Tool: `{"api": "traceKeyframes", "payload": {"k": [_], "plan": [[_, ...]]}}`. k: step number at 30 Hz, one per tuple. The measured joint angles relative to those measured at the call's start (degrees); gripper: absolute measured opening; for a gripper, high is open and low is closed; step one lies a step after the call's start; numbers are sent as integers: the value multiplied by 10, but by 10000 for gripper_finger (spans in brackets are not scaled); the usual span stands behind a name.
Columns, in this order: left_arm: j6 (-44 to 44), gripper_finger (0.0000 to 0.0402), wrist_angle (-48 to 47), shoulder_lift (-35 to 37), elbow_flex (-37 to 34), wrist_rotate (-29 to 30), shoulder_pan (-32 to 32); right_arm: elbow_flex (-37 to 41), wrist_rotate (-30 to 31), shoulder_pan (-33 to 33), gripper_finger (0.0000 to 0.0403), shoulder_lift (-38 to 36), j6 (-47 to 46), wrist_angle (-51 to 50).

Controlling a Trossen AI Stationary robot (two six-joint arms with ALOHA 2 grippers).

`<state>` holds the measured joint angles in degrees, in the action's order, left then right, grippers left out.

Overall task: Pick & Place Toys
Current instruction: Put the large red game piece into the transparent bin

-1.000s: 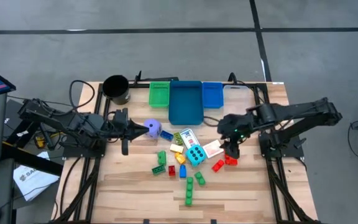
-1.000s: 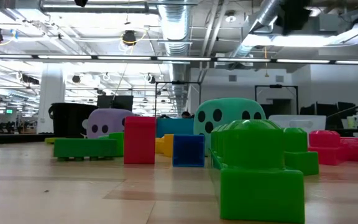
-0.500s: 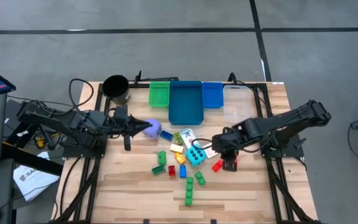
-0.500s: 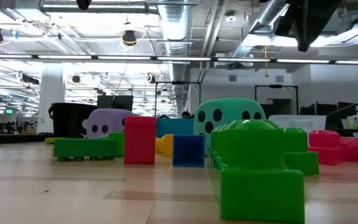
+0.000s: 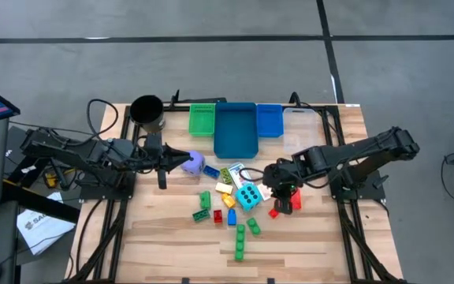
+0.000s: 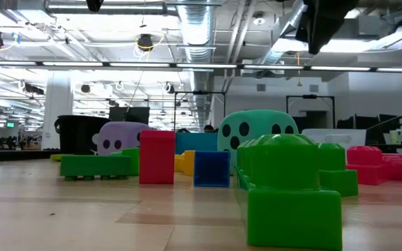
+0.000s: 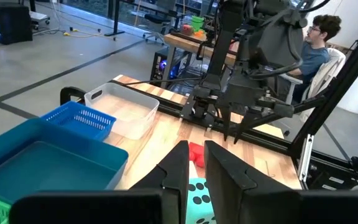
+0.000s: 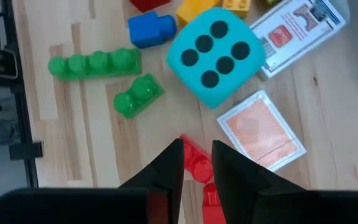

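Handling: all toys here look like light, rigid, smooth plastic. Pinch them on flat side faces, not on studs or corners. The cards are thin and flat, so they are hard to get under.
Left gripper [image 5: 181, 162]: at the table's left, tip far higher than the purple rounded plastic die [image 5: 196, 164]. Fingers are drawn close with a thin gap and hold nothing.
Purple die: sits on the wooden table [image 5: 172, 237], left of the toy cluster. It is cube-like with no long axis, and its rounded edges may slip, so take it on opposite faces.
Cyan dotted die [image 5: 248, 196]: mid-cluster, six-dot face up, no long axis. It looks too wide for the present finger gap.
Playing card [image 8: 261, 130]: flat on the wood just beside the cyan die.
Right gripper [image 8: 197, 149]: right of the cluster, hanging above the small red plastic brick [image 8: 195, 160]. Fingers are pinched near-closed and grip nothing, judging by the low view, where it sits well above the table.
Red brick: lies flat on the table, studs up. Its long axis is skewed a little off the line of the finger gap. Fingers would close across its short width, so square up first or it may twist.
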<state>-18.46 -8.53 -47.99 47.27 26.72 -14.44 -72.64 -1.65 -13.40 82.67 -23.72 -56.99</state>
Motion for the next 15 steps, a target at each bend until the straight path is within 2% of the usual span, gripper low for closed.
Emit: {"api": "traceKeyframes", "payload": {"k": [8, 15], "plan": [[0, 44, 0, 0, 0, 0, 0, 0, 3, 18, 79, 0, -46, -19], [0, 44, 0, 0, 0, 0, 0, 0, 47, 42, 79, 0, -216, -121]]}}
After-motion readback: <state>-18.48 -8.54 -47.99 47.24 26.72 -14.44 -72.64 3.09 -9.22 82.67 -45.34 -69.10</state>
